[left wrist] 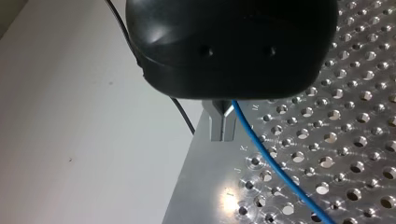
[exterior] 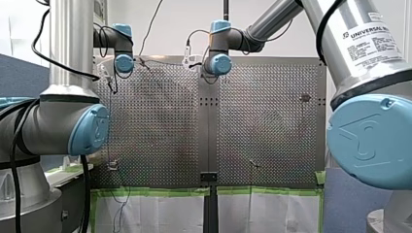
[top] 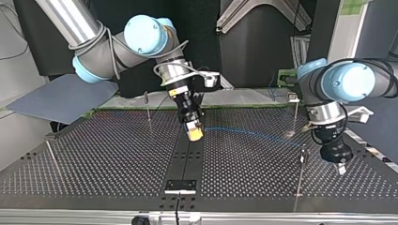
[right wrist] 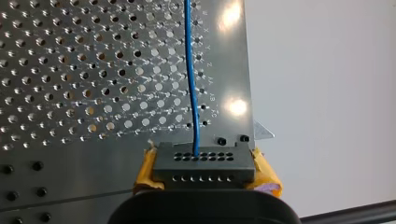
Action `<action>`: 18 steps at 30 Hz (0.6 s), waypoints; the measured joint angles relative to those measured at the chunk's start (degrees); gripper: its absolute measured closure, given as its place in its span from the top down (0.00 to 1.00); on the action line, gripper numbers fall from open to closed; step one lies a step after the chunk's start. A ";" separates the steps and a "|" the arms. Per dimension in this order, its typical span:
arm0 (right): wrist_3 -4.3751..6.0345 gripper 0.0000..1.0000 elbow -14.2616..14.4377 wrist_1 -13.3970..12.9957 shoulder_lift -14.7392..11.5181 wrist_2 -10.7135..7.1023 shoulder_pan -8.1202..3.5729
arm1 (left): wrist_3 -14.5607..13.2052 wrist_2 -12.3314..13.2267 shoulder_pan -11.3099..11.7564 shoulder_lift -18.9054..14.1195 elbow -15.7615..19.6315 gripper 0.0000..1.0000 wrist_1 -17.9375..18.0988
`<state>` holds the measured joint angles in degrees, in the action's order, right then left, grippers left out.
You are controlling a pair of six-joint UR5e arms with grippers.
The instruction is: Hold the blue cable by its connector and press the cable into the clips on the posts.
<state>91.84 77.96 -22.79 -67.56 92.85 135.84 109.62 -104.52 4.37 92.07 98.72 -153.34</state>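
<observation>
Perforated tabletop [top: 94, 154] spreads beneath the blue cable [right wrist: 189, 70], running between the two pincers. Slack could let it slide past a post's [top: 300, 174] clip, or a hard pull could tear it from the grey connector [right wrist: 203, 161] clamped in the right pincer [right wrist: 204, 171]. Thin and bowed, it passes beside the left pincer's [left wrist: 222, 135] closed fingers.

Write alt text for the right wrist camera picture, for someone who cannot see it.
My right gripper, with yellow pads, is shut on a dark connector dotted with small holes. A blue cable runs from the connector straight ahead, over the perforated metal table near its edge.
</observation>
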 joint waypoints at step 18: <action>-0.18 0.00 -1.84 -0.43 2.37 -0.76 -2.17 | 0.97 6.59 3.13 4.11 -2.92 0.01 -0.39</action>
<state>91.66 76.12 -23.23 -65.18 92.09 133.68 110.58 -97.93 7.50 96.19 95.80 -153.74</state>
